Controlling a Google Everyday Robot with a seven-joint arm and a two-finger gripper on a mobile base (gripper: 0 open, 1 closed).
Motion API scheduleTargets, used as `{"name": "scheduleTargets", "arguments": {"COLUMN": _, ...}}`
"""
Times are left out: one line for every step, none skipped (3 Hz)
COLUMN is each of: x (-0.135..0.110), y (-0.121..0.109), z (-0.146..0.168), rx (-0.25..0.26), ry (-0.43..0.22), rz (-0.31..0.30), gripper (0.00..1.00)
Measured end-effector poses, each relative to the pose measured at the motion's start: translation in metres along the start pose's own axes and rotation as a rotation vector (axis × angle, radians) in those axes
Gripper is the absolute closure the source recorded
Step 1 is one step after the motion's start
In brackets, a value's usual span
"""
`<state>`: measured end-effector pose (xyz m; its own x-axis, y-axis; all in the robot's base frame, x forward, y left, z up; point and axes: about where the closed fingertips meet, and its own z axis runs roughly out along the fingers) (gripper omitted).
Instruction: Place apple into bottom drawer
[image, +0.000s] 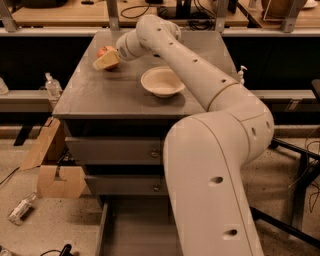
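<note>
Your hand (107, 61) is at the apple (103, 50) on the bench (100, 95) (whether it grips, you cannot tell). The bottom drawer (135, 227) stands open, ready.

- We see a grey cabinet top (100, 97) carrying the things.
- The gripper (106, 61) is low over its far left part.
- The apple (103, 50) shows just behind the gripper; it rests on the top.
- A white bowl (162, 81) sits on the top, to the right of the gripper in view, nearer us and apart from it.
- On the speckled floor (50, 235), well below the gripper, stand a cardboard box (54, 180) and a small bottle (20, 209) on its side.
</note>
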<state>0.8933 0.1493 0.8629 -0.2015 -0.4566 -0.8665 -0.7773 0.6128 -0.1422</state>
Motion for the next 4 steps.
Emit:
{"name": "scheduleTargets", "arguments": {"x": -0.001, "y": 0.006, "z": 0.011, "rx": -0.01, "ry": 0.005, "rz": 0.011, "gripper": 0.15}}
{"name": "scheduleTargets", "arguments": {"x": -0.004, "y": 0.013, "z": 0.017, "rx": -0.029, "ry": 0.003, "rz": 0.009, "gripper": 0.46}}
{"name": "scheduleTargets", "arguments": {"x": -0.002, "y": 0.016, "z": 0.02, "rx": -0.033, "ry": 0.006, "rz": 0.009, "gripper": 0.76}}
{"name": "scheduleTargets", "arguments": {"x": -0.001, "y": 0.018, "z": 0.023, "rx": -0.037, "ry": 0.008, "rz": 0.009, "gripper": 0.99}}
